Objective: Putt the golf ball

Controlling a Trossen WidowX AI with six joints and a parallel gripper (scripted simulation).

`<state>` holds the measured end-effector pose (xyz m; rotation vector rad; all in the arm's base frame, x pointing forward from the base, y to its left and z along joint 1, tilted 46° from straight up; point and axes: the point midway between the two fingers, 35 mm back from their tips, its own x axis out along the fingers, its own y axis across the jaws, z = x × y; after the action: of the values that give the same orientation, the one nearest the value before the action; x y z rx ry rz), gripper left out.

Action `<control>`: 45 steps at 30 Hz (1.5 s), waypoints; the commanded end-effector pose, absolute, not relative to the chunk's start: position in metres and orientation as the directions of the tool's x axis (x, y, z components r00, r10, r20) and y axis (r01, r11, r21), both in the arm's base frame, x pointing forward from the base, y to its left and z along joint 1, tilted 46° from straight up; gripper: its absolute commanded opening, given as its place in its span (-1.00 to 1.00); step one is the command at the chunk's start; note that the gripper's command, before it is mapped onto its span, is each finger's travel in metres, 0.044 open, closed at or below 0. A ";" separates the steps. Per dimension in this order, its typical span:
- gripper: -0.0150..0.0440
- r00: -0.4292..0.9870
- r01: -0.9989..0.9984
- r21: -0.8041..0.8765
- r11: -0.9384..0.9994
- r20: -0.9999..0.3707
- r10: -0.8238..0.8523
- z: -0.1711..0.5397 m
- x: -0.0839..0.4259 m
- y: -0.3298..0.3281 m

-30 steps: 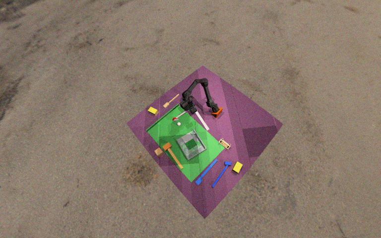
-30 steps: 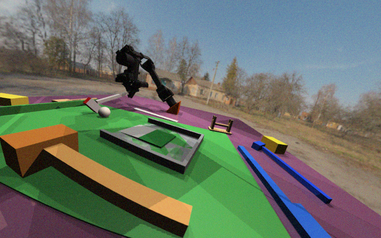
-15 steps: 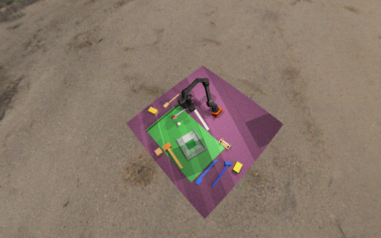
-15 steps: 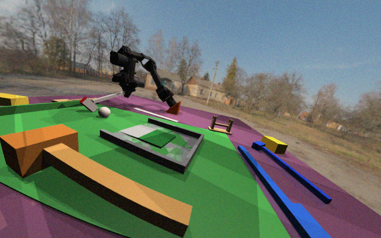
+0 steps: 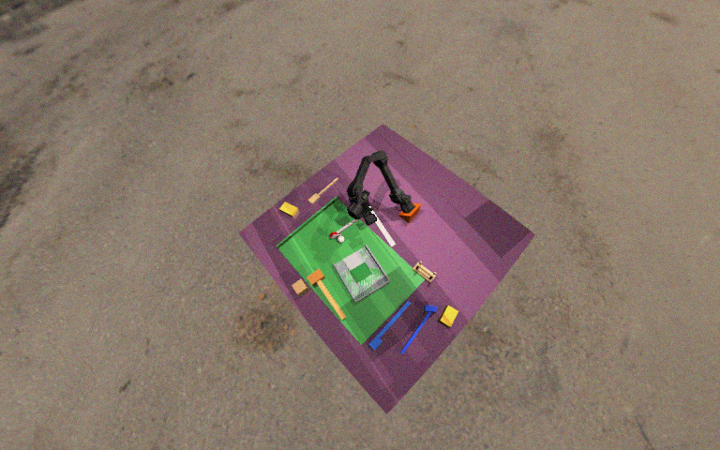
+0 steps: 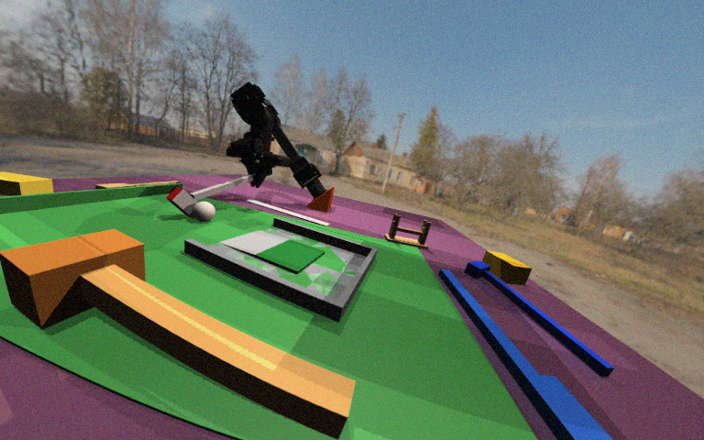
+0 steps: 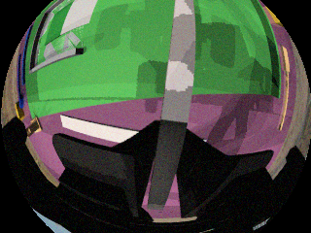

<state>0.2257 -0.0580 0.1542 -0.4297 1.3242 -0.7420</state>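
My gripper [image 5: 370, 216] [image 6: 257, 178] [image 7: 166, 126] is shut on the grey shaft of the red putter [image 5: 333, 234] [image 6: 223, 186] [image 7: 181, 46], which slants down over the mat. The putter's red-backed head is low beside the white golf ball [image 5: 340, 239] [image 6: 203, 211]; whether they touch is unclear. The head and ball are out of sight in the wrist view. The white ramp [image 5: 353, 259] [image 6: 251, 242] [image 7: 79, 14] leads to the raised green [image 5: 362, 272] [image 6: 291, 254], a square inside a low grey wall on three sides.
An orange mallet-shaped block [image 5: 331, 299] [image 6: 217, 339] lies on the mat's far side from the arm. A white strip [image 5: 384, 229] [image 6: 288, 212] [image 7: 97, 128] and a small wooden rack [image 5: 425, 271] [image 6: 410, 240] lie by the mat. Two blue bars and yellow blocks lie farther out.
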 end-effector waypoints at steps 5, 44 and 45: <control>-0.49 0.072 0.236 -0.678 0.696 -0.702 -0.709 0.126 0.226 -0.027; -0.49 0.095 0.189 -0.677 0.711 -0.708 -0.699 0.162 0.222 0.009; -0.49 0.095 0.189 -0.677 0.711 -0.708 -0.699 0.162 0.222 0.009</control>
<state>0.2217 0.0090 0.1622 -0.4768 1.3248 -0.6995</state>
